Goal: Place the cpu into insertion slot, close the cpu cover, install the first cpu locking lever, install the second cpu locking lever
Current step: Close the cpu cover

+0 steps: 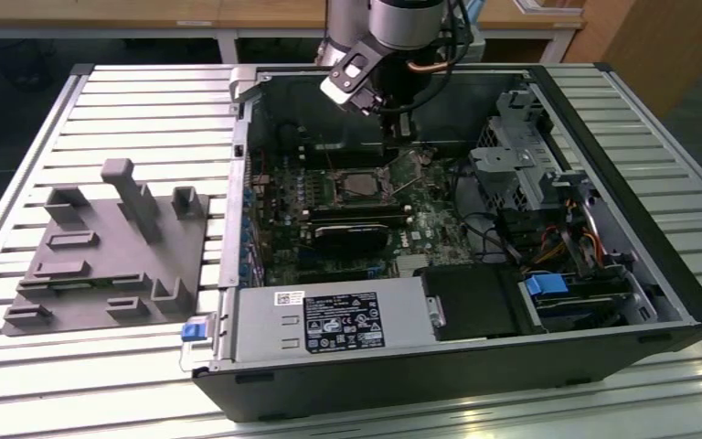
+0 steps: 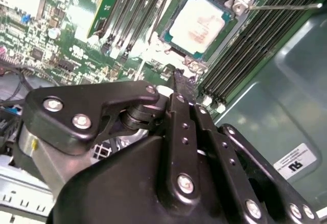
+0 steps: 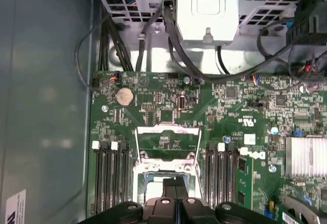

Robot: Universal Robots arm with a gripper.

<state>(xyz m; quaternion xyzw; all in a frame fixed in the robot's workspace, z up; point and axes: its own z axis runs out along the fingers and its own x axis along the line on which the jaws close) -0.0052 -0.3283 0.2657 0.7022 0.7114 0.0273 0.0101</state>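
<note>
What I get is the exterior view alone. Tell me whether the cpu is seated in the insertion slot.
Observer: Yes. In the second wrist view the cpu lies flat in the insertion slot, pale face up.
Operator: Report the cpu cover.
Observer: Open. In the first wrist view the cpu cover is swung up off the slot.
Operator: Now the hand.
Observer: In both wrist views the hand is shut, empty, by the slot's edge.

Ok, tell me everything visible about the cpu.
The cpu is a small flat square chip with a pale silver-grey metal face and a thin green edge. It lies flat, seated in the insertion slot, between black memory slots. Its face is bare; the gripper hangs just beside the slot, not touching the chip.
</note>
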